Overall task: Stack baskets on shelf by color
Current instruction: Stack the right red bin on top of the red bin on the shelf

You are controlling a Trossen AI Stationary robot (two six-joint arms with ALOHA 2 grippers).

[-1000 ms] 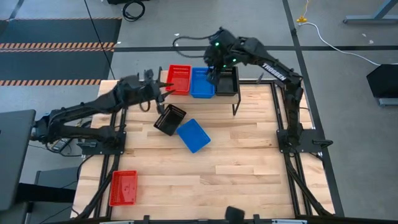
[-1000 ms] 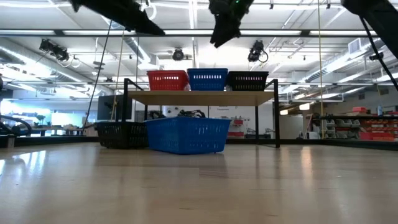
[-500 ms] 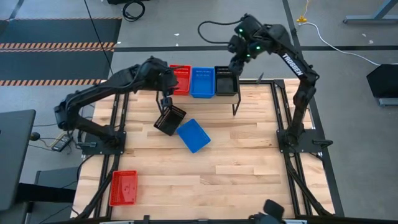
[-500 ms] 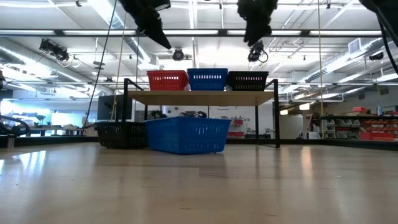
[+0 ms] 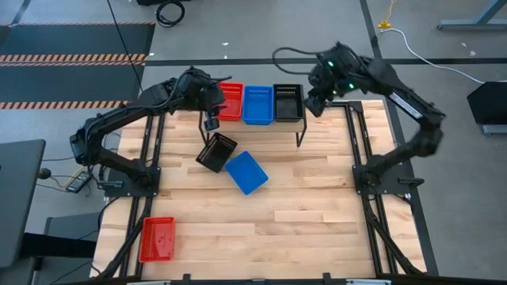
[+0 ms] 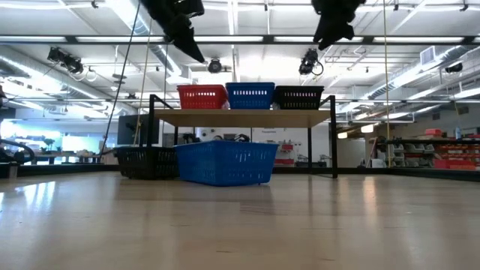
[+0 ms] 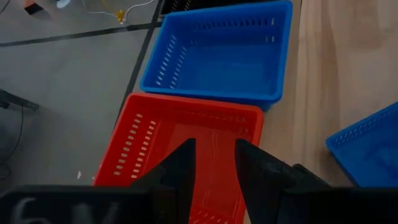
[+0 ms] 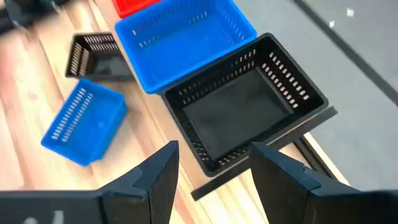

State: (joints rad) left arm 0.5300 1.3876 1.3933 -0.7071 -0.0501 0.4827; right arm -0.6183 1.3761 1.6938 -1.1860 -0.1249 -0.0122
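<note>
Shelf: stood at the far edge of the table, carrying three basket stacks in a row, red, blue, black.
Right gripper: within the last second it had swung from above the shelf's black basket out past the shelf's right end; its fingers were spread apart and held nothing.
Left gripper: over the same second it had turned while hanging just beside the shelf's red basket, above the front-left corner; its fingers stood slightly parted with nothing between them.
Blue shelf basket: sat unchanged between the red and black ones.
Loose black basket: stood at an angle on the table just in front of the shelf, unmoved.
Loose blue basket: rested beside that black one, a little farther from the shelf, unmoved.
Loose red basket: sat well away from the shelf, at the table's near-left corner, unmoved.
Meaning for the task: the right arm appeared to be done at the black stack and clearing off; the left arm seemed placed to go for the shelf's red basket. Three loose baskets remained to be shelved.
</note>
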